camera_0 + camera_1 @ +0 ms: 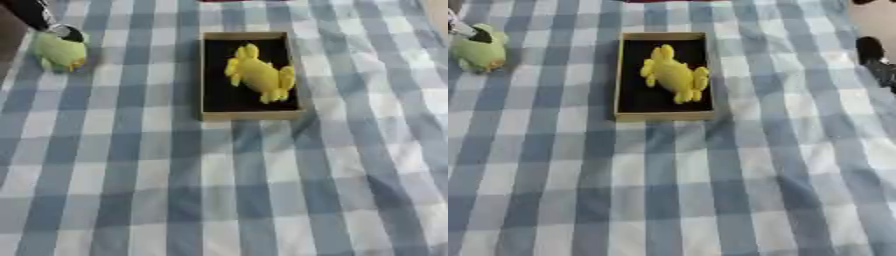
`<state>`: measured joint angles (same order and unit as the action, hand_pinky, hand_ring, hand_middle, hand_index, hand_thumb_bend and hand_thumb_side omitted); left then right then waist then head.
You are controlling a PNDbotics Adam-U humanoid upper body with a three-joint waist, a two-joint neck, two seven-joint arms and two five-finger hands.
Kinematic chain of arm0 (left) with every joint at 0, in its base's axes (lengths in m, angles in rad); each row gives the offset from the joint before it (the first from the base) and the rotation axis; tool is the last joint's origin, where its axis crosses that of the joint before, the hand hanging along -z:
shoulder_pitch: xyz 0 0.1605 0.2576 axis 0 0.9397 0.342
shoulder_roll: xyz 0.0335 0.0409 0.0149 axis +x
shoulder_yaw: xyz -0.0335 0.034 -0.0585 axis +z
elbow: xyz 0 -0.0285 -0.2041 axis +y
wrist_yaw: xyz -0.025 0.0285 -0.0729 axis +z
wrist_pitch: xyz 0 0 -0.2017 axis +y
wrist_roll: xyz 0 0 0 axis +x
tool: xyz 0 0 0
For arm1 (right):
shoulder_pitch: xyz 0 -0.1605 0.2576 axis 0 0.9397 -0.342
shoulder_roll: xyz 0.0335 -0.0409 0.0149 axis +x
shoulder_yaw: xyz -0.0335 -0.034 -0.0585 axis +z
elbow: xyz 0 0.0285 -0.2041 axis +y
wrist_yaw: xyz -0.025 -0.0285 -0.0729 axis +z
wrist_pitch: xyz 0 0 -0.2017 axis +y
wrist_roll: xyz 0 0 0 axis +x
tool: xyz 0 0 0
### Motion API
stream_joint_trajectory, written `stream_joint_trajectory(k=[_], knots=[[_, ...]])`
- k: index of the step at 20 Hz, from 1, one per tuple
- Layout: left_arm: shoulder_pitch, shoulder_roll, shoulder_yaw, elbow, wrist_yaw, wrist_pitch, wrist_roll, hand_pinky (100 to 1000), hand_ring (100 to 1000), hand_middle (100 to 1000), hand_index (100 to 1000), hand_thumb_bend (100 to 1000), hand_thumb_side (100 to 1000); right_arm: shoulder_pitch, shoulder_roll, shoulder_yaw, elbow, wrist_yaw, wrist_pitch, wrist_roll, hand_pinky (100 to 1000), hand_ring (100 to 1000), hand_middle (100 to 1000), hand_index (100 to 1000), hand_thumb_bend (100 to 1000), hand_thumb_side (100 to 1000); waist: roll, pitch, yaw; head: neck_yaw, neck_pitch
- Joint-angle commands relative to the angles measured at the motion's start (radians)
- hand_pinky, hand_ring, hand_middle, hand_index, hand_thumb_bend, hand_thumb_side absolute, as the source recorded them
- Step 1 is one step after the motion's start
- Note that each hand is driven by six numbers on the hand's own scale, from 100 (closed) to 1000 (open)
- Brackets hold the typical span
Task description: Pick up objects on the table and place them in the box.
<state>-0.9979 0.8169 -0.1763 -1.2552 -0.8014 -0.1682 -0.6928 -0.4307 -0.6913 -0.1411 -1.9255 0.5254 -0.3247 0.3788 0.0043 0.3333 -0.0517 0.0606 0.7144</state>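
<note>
A shallow cardboard box (pixel 249 115) with a black inside stands at the upper middle of the blue-and-white checked cloth. A yellow soft toy (pixel 260 75) lies inside it, slanted from upper left to lower right. A pale green soft toy (pixel 59 52) with a bit of yellow sits on the cloth at the far upper left. My left hand (pixel 68 33) comes down from the top left corner and touches the top of the green toy; most of the hand is out of frame. My right hand (pixel 871 50) shows as a dark shape at the right edge, away from both toys.
The checked cloth (pixel 227 190) covers the whole table below the box. A bare pale strip (pixel 877 20) shows at the upper right corner beyond the cloth.
</note>
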Motion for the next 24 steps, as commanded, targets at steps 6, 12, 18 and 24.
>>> stream_joint_trajectory(k=[6, 12, 18, 24], knots=[[-0.045, -0.01, 0.036, 0.091, -0.086, 0.001, -0.012, 958, 987, 929, 931, 716, 310, -0.002, -0.039, -0.014, -0.016, -0.003, 0.001, -0.004, 723, 821, 859, 822, 100, 100, 0.005, -0.006, -0.013, 0.004, -0.042], [-0.057, -0.023, 0.062, 0.164, -0.12, 0.018, 0.016, 957, 990, 932, 931, 718, 274, -0.002, -0.043, -0.016, -0.014, -0.006, 0.001, -0.006, 719, 819, 858, 821, 100, 109, 0.011, 0.008, -0.021, 0.001, -0.068], [-0.06, -0.027, 0.065, 0.186, -0.132, 0.014, 0.01, 952, 986, 929, 928, 722, 218, -0.006, -0.046, -0.015, -0.012, -0.011, -0.001, -0.005, 717, 818, 857, 821, 100, 122, 0.015, 0.024, -0.028, 0.002, -0.071], [-0.061, -0.028, 0.07, 0.199, -0.145, 0.032, -0.007, 947, 982, 921, 922, 736, 149, -0.009, -0.048, -0.016, -0.009, -0.014, -0.002, -0.005, 715, 817, 857, 820, 100, 131, 0.016, 0.036, -0.031, 0.008, -0.067]])
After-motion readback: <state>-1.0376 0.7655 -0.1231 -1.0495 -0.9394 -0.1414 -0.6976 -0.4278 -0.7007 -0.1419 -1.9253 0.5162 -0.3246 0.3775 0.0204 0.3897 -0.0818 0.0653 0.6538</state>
